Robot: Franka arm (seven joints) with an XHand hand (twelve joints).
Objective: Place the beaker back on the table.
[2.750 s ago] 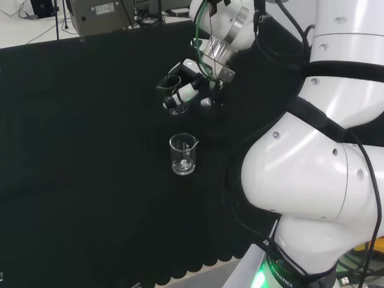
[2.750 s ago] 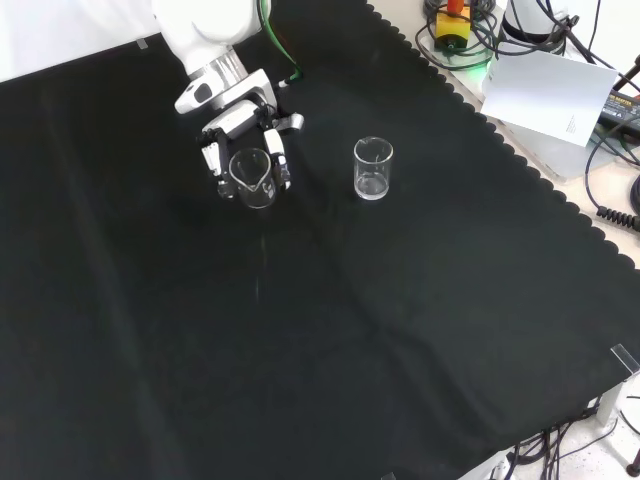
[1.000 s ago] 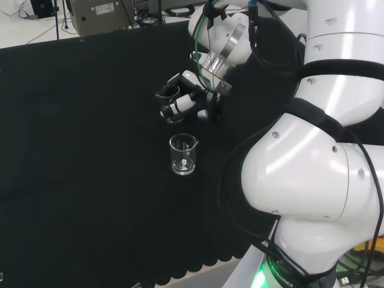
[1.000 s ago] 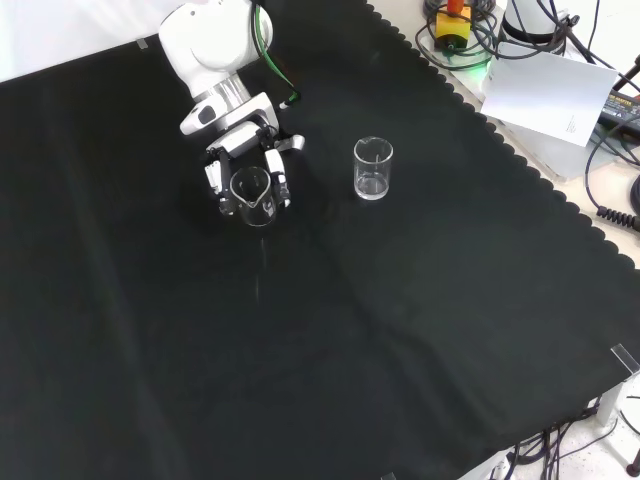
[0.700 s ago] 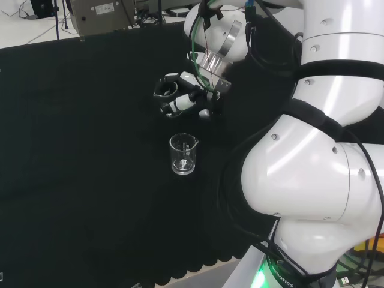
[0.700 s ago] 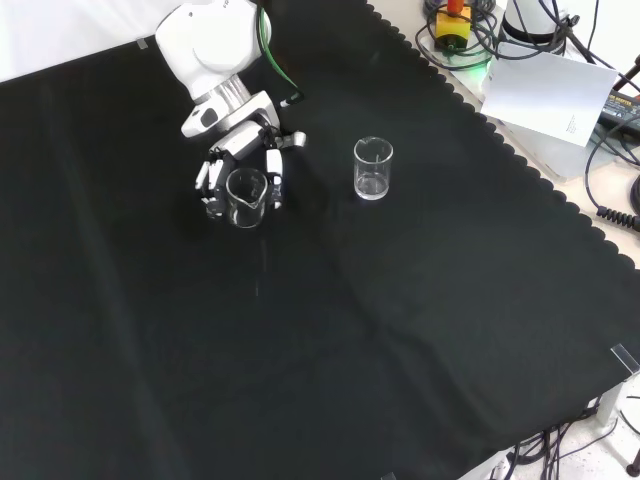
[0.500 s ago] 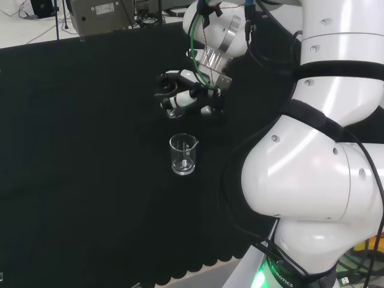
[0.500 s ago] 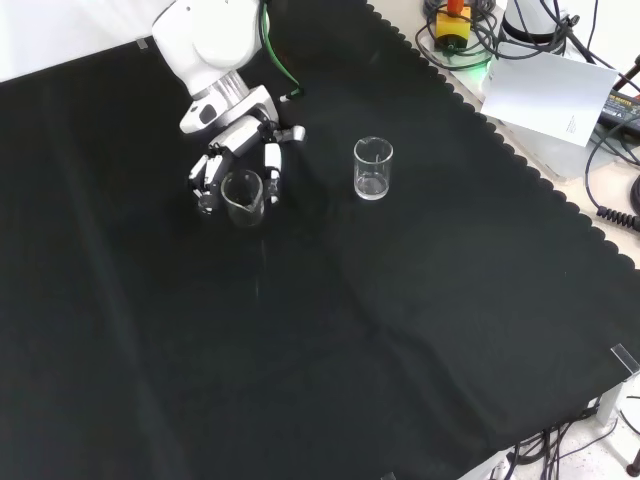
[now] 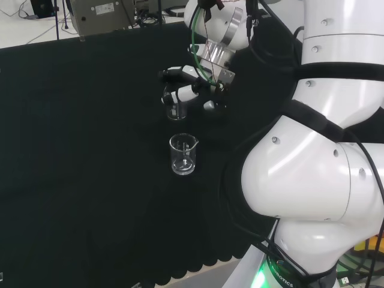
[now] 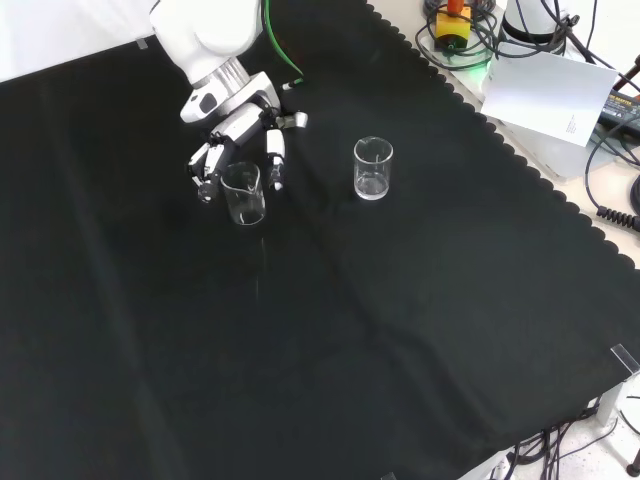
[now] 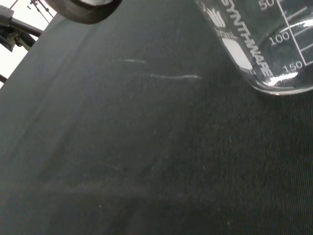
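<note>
Two clear beakers are standing on the worktop point(image 10: 400, 330): one beaker point(image 10: 243, 194) is sitting among the spread fingers point(image 10: 273, 158), and a second beaker point(image 10: 373, 167) is standing apart to its right in the front view. A lane of bare cloth is running between them, and open cloth is stretching across the whole near half.

A black cloth point(image 10: 380, 330) with a scalloped edge covers the counter. In the front view, cables point(image 10: 610, 150) and a white sheet of paper point(image 10: 545, 90) lie at two o'clock. In the head view, a grey box point(image 9: 99, 15) stands at eleven o'clock.

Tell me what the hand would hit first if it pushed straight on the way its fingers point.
Probably the beaker between its fingers, then the black cloth just below; depth is hard to judge.
</note>
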